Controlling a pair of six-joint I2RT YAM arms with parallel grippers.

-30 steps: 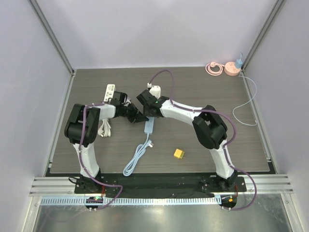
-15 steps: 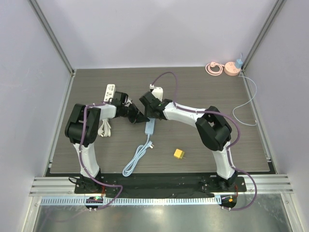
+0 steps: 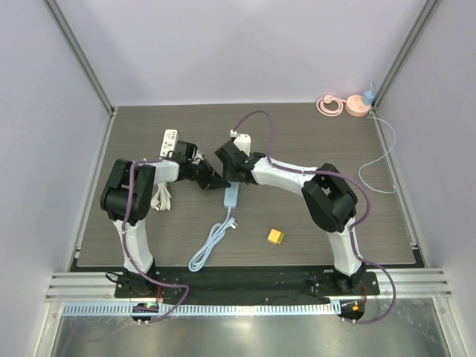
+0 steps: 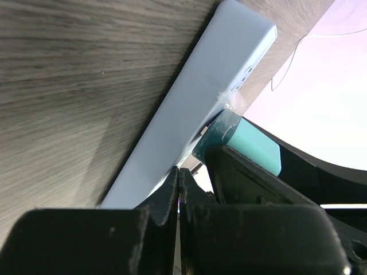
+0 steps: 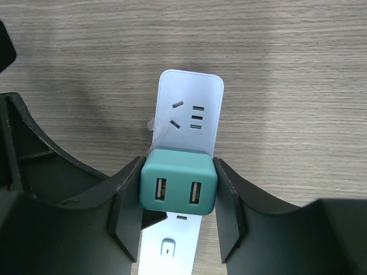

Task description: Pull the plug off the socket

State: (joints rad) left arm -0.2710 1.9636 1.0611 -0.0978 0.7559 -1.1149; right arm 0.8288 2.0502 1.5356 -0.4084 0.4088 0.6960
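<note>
Sensibly, the right hand [image 5: 178,197] grasps the teal plug [image 5: 178,182] by its flat sides, mid-frame in the pale socket strip [image 5: 192,109] on the counter [image 5: 298,51]; it looks light, rigid and smooth-sided, while the left hand [image 4: 179,175] is clenched empty.

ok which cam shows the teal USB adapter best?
Right wrist: the teal USB adapter faces it squarely, both ports visible, clamped by the right gripper, plugged into the pale blue power strip. Left wrist shows only one side of it. Top external hides it under the right gripper.
</note>
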